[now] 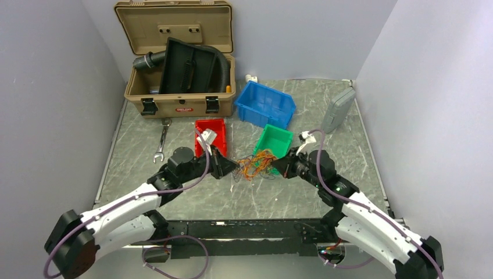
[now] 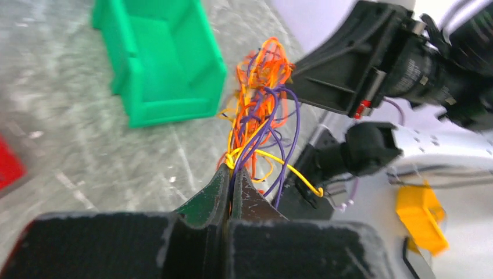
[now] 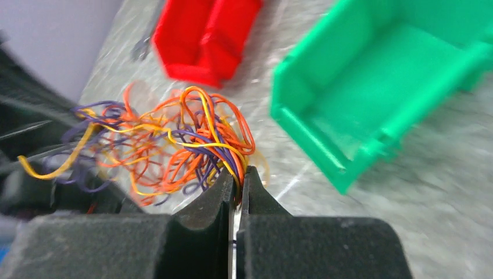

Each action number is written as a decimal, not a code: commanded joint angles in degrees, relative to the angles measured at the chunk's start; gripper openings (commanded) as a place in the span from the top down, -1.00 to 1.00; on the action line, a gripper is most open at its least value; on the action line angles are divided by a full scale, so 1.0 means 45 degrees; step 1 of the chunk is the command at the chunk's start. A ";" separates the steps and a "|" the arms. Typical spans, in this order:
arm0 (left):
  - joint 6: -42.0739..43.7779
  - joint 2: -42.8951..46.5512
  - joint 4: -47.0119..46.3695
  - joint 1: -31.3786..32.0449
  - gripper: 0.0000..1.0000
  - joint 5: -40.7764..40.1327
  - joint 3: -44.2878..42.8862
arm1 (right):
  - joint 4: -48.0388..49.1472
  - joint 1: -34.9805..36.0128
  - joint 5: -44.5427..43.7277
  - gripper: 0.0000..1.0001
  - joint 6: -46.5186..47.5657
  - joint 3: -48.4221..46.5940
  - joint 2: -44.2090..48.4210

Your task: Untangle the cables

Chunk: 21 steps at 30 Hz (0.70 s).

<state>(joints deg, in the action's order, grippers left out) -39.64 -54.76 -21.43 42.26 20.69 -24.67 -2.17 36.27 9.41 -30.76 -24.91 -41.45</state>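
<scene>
Two grips | left tool (image 1: 235, 167) clamped on cables (image 1: 257, 163) | right tool (image 1: 277, 167) likewise | cables' long axis left-right

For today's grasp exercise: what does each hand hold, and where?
Both hold the cables: the left hand pinches strands at the bundle's left edge, the right hand strands at its right edge.

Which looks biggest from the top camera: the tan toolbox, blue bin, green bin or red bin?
1. tan toolbox
2. blue bin
3. green bin and red bin: about alike, and the red one is partly hidden.
</scene>
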 commanded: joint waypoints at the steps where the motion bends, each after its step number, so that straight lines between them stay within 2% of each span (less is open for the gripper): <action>1: 0.1494 0.1370 0.5898 0.0057 1.00 -0.4644 -0.1225 | -0.3432 -0.0112 -0.6902 1.00 -0.1511 -0.0404 0.1151; 3: 0.1498 0.1793 0.7350 0.0060 1.00 -0.6378 -0.1345 | -0.4216 -0.0111 -0.8109 1.00 -0.2078 -0.0425 0.1557; 6: 0.1322 0.2501 0.8424 0.0045 1.00 -0.7506 -0.1220 | -0.5088 -0.0124 -0.9186 1.00 -0.3138 -0.0448 0.1935; 8: 0.1168 0.2867 0.8849 0.0054 1.00 -0.7961 -0.1091 | -0.5028 -0.0115 -0.9092 1.00 -0.3102 -0.0415 0.2071; 11: 0.1219 0.3317 0.9032 0.0059 1.00 -0.8198 -0.0888 | -0.3634 -0.0117 -0.7067 1.00 -0.1331 -0.0397 0.1878; 13: 0.1671 0.3530 0.8465 0.0044 1.00 -0.7417 -0.0679 | -0.1913 -0.0112 -0.3107 1.00 0.0710 -0.0403 0.1389; 15: 0.2106 0.3550 0.7714 0.0045 1.00 -0.6109 -0.0473 | -0.0977 -0.0085 0.0533 0.60 0.1296 -0.0610 0.0517; 16: 0.2287 0.3507 0.7302 0.0043 1.00 -0.5502 -0.0373 | -0.0778 -0.0083 0.1790 0.08 0.1293 -0.0744 -0.0025; 17: 0.2466 0.3391 0.6999 0.0042 1.00 -0.4979 -0.0324 | -0.0822 -0.0047 0.2112 -0.17 0.1290 -0.0904 -0.0498; 21: 0.2597 0.2817 0.6658 0.0050 0.89 -0.3990 -0.0300 | -0.1580 -0.0008 0.0165 -0.48 0.1203 -0.1224 -0.1352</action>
<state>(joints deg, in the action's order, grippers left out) -30.92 -40.38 11.46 42.57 -2.48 -26.02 -10.15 36.25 9.32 -28.42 -27.79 -45.93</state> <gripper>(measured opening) 0.038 0.689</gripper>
